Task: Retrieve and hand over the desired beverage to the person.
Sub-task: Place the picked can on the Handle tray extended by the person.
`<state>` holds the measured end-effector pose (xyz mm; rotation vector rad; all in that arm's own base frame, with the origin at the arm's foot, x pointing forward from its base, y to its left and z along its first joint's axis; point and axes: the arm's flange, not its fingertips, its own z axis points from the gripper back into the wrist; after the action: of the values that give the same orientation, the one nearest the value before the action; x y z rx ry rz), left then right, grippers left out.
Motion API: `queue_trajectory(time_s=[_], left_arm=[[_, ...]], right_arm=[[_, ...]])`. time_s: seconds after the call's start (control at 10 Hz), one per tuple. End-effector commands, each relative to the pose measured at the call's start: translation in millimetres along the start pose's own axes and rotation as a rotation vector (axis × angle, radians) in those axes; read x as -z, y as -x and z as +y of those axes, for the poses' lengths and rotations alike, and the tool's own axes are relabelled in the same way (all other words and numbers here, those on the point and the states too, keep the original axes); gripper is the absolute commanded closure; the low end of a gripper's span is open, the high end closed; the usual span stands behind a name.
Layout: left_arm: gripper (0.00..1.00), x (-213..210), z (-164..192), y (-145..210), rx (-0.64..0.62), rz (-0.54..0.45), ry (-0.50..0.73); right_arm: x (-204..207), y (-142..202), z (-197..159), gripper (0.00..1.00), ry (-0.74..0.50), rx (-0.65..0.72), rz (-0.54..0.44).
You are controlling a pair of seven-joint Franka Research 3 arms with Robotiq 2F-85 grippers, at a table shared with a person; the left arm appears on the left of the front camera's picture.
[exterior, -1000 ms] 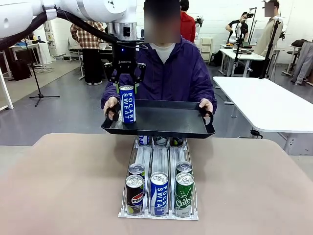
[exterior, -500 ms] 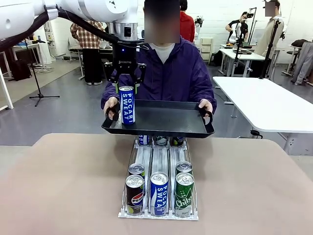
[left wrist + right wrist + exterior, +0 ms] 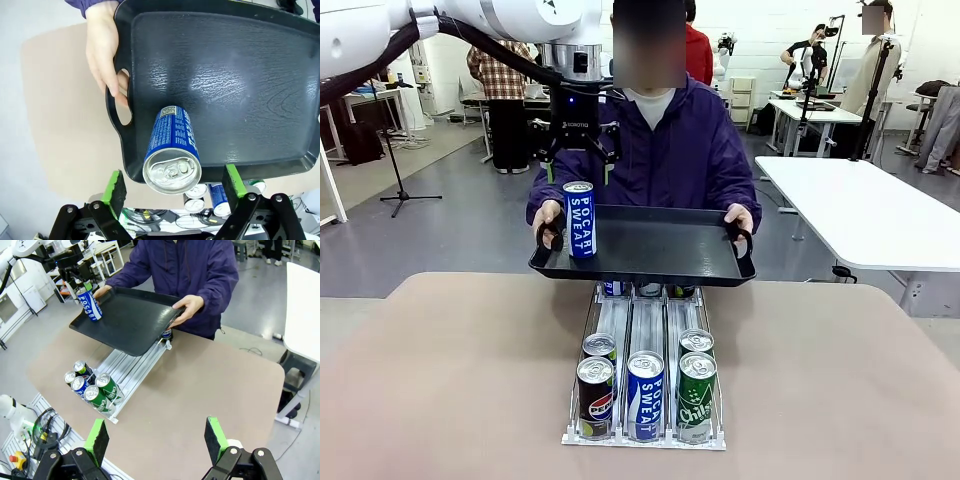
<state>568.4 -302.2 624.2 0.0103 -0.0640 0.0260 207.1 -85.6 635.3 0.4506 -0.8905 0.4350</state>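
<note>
The left claw [image 3: 579, 170] hangs with its jaws spread wide and holds nothing. Straight beneath it, centred between the two green pads [image 3: 116, 187] when seen from its own wrist, is the blue Pocari Sweat can [image 3: 579, 220], upright, with a gap on either side; from the front the fingertips sit just above the can's rim and do not touch it. The can stands on a black tray [image 3: 660, 245], directly under the claw, near the tray corner that is closest to a handle cut-out. Just beyond the can on that side, one hand [image 3: 102, 45] of the person [image 3: 670, 150] grips that handle, while the other hand [image 3: 740, 218] holds the opposite handle, well off to the claw's side. Further below the claw, past the tray's edge, lies the can rack [image 3: 645, 370], with a Pepsi can, another Pocari Sweat can and a green can at its front, all resting on the tan table [image 3: 470, 380]. The person in the dark purple jacket stands right behind the claw, across the tray. The right claw [image 3: 156, 437] also stands wide apart and empty, well back from everything: bare tabletop lies under and just ahead of it, the rack sits farther out to one side, and the tray with the blue can is farther still, at the person's hands.
</note>
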Motion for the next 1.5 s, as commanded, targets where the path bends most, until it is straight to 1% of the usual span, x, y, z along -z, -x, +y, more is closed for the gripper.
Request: queue_trajectory(time_s=[0.0, 0.1, 0.2, 0.6, 0.8, 0.9, 1.1, 1.2, 1.3, 1.4], left_arm=[[0.0, -13, -4, -3, 0.023, 0.001, -0.021], [0.0, -21, 0, 5, 0.053, -0.01, -0.039], [0.0, -31, 5, 21, 0.088, -0.034, -0.042], [0.0, -51, 31, 115, 0.22, -0.137, -0.003], [0.0, -57, 44, 148, 0.23, -0.197, 0.015], [0.0, -59, 56, 157, 0.213, -0.212, 0.026], [0.0, -54, 77, 167, 0.195, -0.201, 0.054], [0.0, -54, 79, 168, 0.187, -0.199, 0.058], [0.0, -70, 57, 161, 0.175, -0.195, 0.022], [0.0, -70, 57, 161, 0.175, -0.195, 0.022]], right_arm=[[2, 0, 0, 0.0, -0.011, -0.005, 0.003], [2, 0, 0, 0.0, -0.011, -0.005, 0.003], [2, 0, 0, 0.0, -0.011, -0.005, 0.003], [2, 0, 0, 0.0, -0.011, -0.005, 0.003], [2, 0, 0, 0.0, -0.011, -0.005, 0.003], [2, 0, 0, 0.0, -0.011, -0.005, 0.003], [2, 0, 0, 0.0, -0.011, -0.005, 0.003], [2, 0, 0, 0.0, -0.011, -0.005, 0.003], [2, 0, 0, 0.0, -0.011, -0.005, 0.003], [2, 0, 0, 0.0, -0.011, -0.005, 0.003]])
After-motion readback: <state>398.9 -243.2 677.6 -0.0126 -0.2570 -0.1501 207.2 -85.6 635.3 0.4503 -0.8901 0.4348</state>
